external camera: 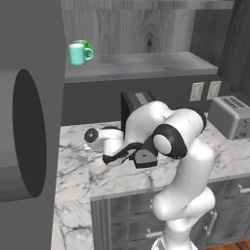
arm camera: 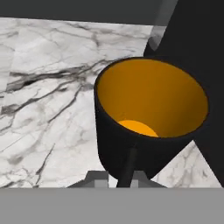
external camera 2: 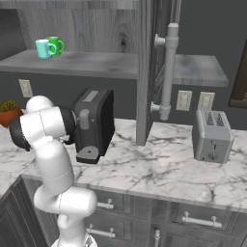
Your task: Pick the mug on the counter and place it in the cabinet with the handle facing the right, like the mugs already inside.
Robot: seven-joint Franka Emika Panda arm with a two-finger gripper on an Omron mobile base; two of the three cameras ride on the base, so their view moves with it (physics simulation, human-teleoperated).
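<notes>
I read no brand, label or lettering on anything from my seat. In the hand view the mug (arm camera: 144, 127) stands upright on the white marble worktop (arm camera: 48, 109), its axis vertical and its orange mouth open toward the camera, right beside a tall black appliance (arm camera: 201, 65) — whether they touch I cannot tell. Its handle is visible, pointing toward the gripper. It shows as a thin dark strip at the mug's near wall at the bottom of that view; I cannot tell whether the fingers are spread or clenched. From the left base view the arm is folded low over the worktop. Up on the cabinet (external camera: 141, 66) shelf a mint-teal mug (external camera: 78, 53) and a green mug (external camera: 87, 48) stand together, handles to the right. A toaster (external camera 2: 211, 135) sits well off.
</notes>
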